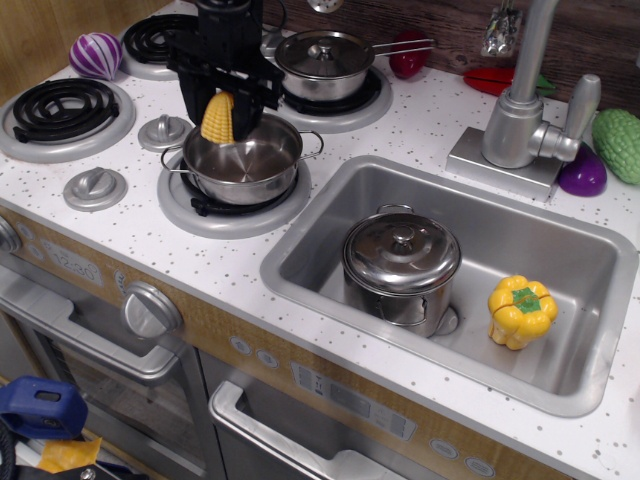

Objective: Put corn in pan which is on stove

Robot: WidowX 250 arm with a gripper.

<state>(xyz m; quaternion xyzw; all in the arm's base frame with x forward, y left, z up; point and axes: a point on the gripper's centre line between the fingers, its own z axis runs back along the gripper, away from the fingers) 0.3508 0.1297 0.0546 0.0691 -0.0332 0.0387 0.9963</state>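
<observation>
The yellow corn (218, 117) hangs point-up between the black fingers of my gripper (220, 112), which is shut on it. The corn is just over the far left rim of the pan (246, 160), a shiny open steel pot with two loop handles. The pan stands on the front right coil burner of the white speckled stove (120, 215). The corn's lower end is level with the pan's rim; I cannot tell if it touches.
A lidded long-handled saucepan (325, 62) sits on the back right burner just behind the gripper. A sink (330, 215) at right holds a lidded stockpot (402, 265) and a yellow bell pepper (521, 309). The faucet (520, 120) stands behind it. A purple toy (95, 53) lies at far left.
</observation>
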